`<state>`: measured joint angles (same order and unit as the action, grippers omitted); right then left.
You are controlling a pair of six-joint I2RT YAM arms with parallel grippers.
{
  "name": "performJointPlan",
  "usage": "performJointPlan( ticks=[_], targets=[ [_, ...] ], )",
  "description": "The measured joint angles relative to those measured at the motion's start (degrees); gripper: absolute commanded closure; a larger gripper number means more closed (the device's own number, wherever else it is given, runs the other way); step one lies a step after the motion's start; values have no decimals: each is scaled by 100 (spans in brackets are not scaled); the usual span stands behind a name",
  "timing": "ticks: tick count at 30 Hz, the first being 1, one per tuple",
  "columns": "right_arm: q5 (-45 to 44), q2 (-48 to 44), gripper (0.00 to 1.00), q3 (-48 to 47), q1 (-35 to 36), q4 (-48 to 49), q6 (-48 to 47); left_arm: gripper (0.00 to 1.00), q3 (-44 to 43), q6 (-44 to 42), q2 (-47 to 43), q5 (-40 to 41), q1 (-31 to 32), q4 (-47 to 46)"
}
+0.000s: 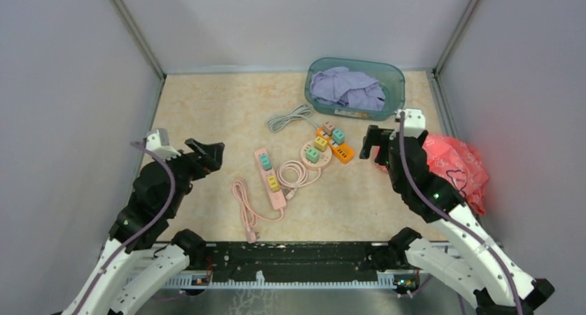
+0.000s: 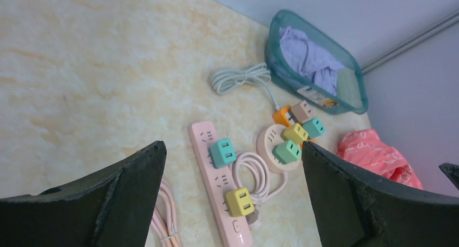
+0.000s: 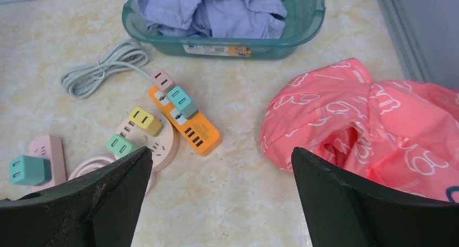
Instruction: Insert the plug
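Plainly, both arms' jaws wide apart and empty, the teal basket's (image 3: 281,45) sticker (image 3: 216,50) illegible.

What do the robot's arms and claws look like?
The left arm and right arm are black toward the wrist and white near the base, each with a purple cable along it and a tiny green light. The left gripper and right gripper have black, wedge-shaped fingers with scuffed edges.

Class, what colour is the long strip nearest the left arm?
The strip is pink; the left wrist view shows it best.
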<state>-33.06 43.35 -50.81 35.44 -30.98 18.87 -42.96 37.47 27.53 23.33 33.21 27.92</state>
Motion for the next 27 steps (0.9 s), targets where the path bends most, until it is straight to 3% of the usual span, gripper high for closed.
performJointPlan(
  ticks=[6,13,27],
  targets=[
    [-474,-1261,1,293,0,0,-107,0,-415,-1093,-647,564,0,92],
    [-957,-2396,1,846,0,249,-286,0,192,-2022,-1349,951,0,-348],
    [-1231,-2675,1,1108,0,481,-592,0,673,-2535,-1550,979,-22,-527]
  ],
)
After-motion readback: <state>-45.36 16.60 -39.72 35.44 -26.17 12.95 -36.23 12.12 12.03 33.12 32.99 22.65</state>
